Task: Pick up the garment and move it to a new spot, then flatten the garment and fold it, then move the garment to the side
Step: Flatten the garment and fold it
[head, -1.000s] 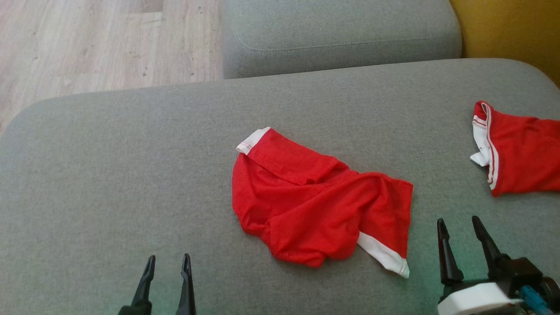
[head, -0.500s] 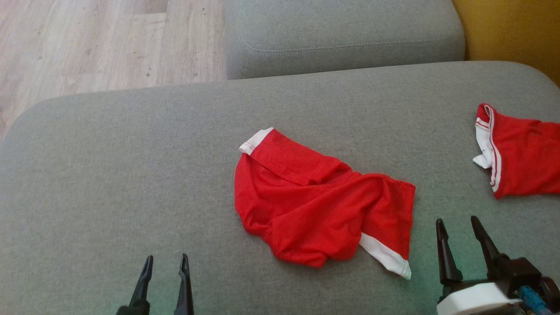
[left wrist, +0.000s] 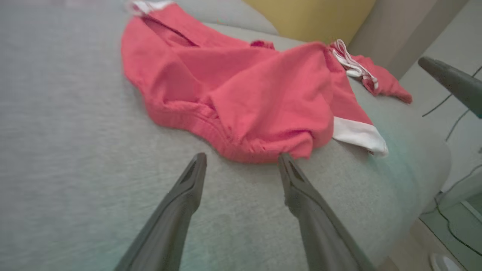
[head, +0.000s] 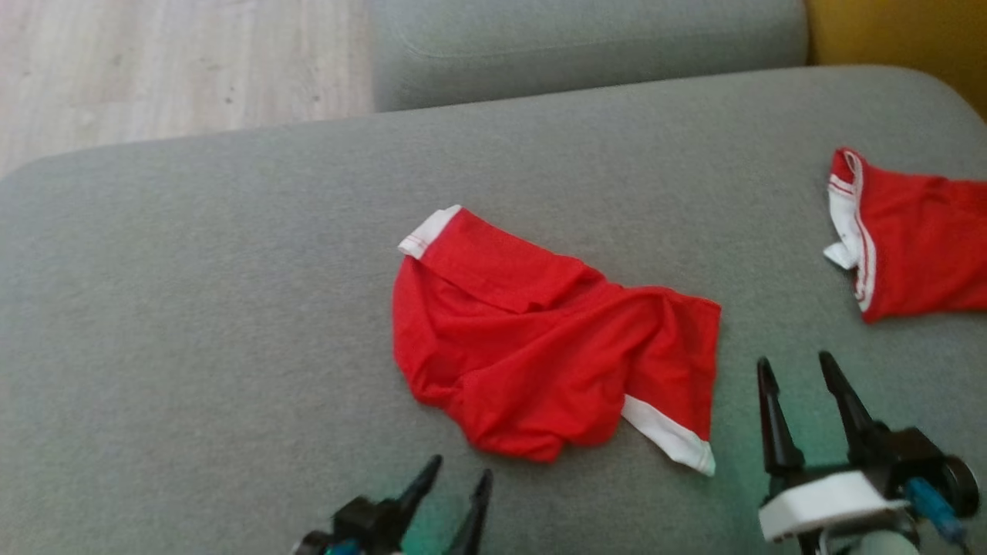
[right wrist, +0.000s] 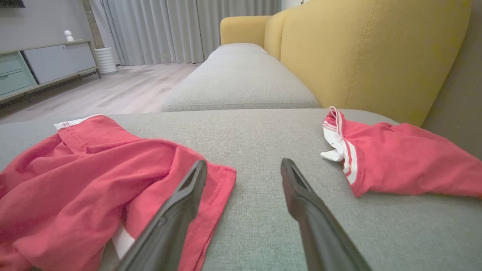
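A crumpled red garment [head: 540, 339] with white trim lies in the middle of the grey sofa seat [head: 193, 308]. My left gripper [head: 461, 467] is open just in front of its near hem, fingers angled toward it. In the left wrist view the garment [left wrist: 244, 86] bunches right past the left gripper [left wrist: 243, 157], whose fingertips almost touch the hem. My right gripper [head: 794, 360] stands open to the right of the garment, empty. In the right wrist view the right gripper [right wrist: 244, 162] points over bare cushion, with the garment [right wrist: 75, 180] to its left.
A second red garment with white stripes [head: 917, 247] lies at the seat's right edge, also seen as the striped garment [right wrist: 399, 158]. A yellow sofa back [right wrist: 361, 49] rises on the right. Another grey cushion [head: 586, 38] lies beyond, with wooden floor [head: 154, 69] at upper left.
My left gripper has swung to the right, up to the garment's near hem. The head camera has shifted a little. The right gripper and both garments have stayed in place.
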Tool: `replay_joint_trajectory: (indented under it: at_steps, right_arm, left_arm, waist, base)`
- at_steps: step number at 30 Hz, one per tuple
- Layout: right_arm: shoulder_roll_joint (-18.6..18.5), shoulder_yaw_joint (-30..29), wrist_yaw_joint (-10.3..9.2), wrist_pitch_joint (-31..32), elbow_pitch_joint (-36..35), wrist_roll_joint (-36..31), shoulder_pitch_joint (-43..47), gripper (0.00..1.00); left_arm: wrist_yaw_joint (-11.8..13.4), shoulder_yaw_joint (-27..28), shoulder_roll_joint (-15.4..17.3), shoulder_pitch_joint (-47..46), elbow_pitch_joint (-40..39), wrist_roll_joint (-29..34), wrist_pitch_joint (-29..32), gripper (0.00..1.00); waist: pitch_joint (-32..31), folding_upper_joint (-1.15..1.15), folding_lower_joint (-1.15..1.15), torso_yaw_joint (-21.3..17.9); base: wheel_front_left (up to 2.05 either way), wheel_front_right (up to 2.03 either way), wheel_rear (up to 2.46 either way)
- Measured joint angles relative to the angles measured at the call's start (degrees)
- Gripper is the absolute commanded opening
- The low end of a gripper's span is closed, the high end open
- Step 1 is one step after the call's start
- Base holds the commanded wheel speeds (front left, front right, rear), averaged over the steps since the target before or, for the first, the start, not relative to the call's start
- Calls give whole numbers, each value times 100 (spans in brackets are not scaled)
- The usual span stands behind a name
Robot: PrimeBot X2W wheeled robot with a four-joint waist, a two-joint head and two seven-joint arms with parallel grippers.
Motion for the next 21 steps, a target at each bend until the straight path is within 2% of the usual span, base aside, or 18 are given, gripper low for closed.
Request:
replay_joint_trajectory:
  at_steps: [3, 5, 9, 14, 21]
  right_arm:
    - [0, 85, 0, 0, -22, 1, -165, 100]
    - [0, 112, 0, 0, -27, 1, -224, 100]
    - [0, 146, 0, 0, -35, 11, -307, 100]
    - [0, 155, 0, 0, -71, 54, -443, 100]
    - [0, 175, 0, 0, -86, 54, -537, 100]
  left_arm:
    - [-44, -442, 7, -273, 238, -472, 403, 100]
    - [-49, -679, 4, -441, 445, -514, 602, 100]
    - [-49, -949, 4, -676, 638, -871, 759, 100]
    - [-80, -1065, -3, -1052, 887, -960, 602, 100]
    - [120, -1140, -32, -1505, 1116, -1206, 88, 100]
  waist:
    - [80, 0, 0, -145]
    - [137, 0, 0, -255]
    - [286, 0, 0, -468]
    - [484, 0, 0, -677]
    - [653, 0, 0, -835]
  base:
    - [0, 0, 0]
    - [0, 0, 0]
    - [0, 0, 0]
    - [0, 0, 0]
    - [0, 0, 0]
